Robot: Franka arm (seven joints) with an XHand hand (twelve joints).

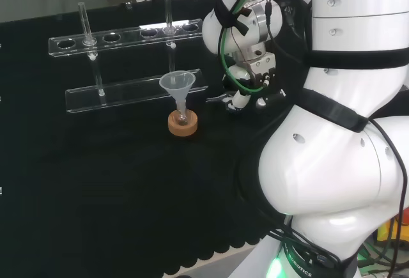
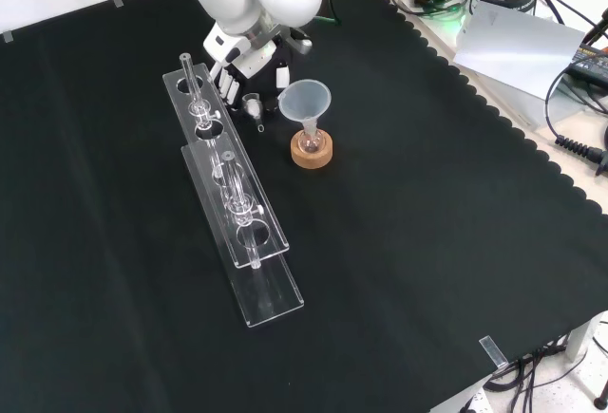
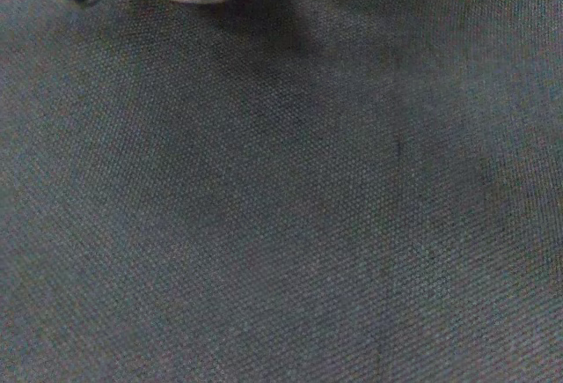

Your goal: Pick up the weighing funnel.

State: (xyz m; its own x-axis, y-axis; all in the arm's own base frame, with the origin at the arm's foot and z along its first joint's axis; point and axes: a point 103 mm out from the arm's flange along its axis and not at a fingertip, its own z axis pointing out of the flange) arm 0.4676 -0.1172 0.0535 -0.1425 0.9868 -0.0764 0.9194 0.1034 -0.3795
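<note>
Hand [image 2: 247,60] is low over the desk [image 2: 427,242], wrist pointing down, at the rack's upper end in your front view; can't tell if it's gripping. One weighing funnel [image 2: 253,105] just under it. Outward: one funnel [image 2: 304,102], one flask [image 2: 311,136], one cork ring [image 2: 312,155], one rack [image 2: 249,242], two test tubes [image 2: 191,79].

Black cloth bench [image 2: 427,242]; clear tube rack [image 2: 271,294], cork ring [image 2: 312,156]
</note>
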